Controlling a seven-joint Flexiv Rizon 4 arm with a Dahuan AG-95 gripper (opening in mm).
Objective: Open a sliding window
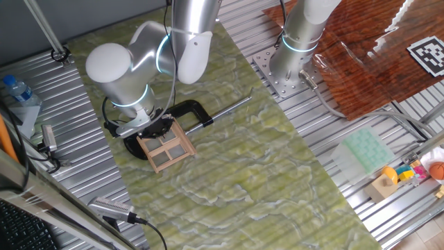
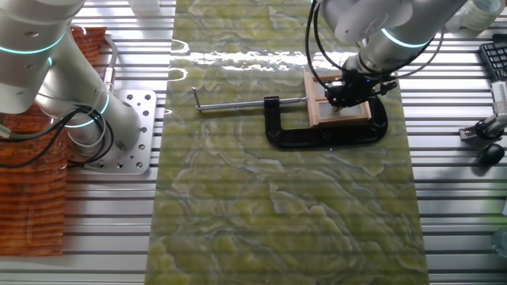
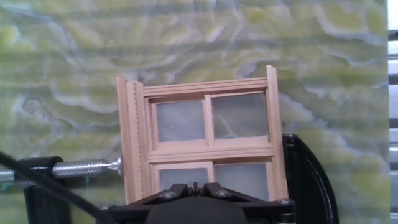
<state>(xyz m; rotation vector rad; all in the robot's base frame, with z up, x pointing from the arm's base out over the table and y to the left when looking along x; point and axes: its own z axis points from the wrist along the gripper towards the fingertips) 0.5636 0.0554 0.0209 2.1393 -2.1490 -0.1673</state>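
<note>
The sliding window (image 3: 208, 146) is a small tan wooden frame with four greyish panes. It lies flat on the green marbled mat, held in the black C-clamp. It also shows in one fixed view (image 1: 165, 147) and in the other fixed view (image 2: 339, 104). My gripper (image 3: 195, 185) is directly over the window's lower edge, its fingers together with only a thin slit between them, at the divider between the two lower panes. The gripper also shows in both fixed views (image 1: 156, 129) (image 2: 343, 93), low on the window. I cannot tell whether the fingertips touch the wood.
The black C-clamp (image 2: 329, 140) wraps the window, and its steel screw rod (image 2: 238, 104) points away across the mat (image 1: 263, 173). A second arm's base (image 1: 288, 66) stands on the ribbed metal table. Small items lie at the table's edges (image 1: 399, 173).
</note>
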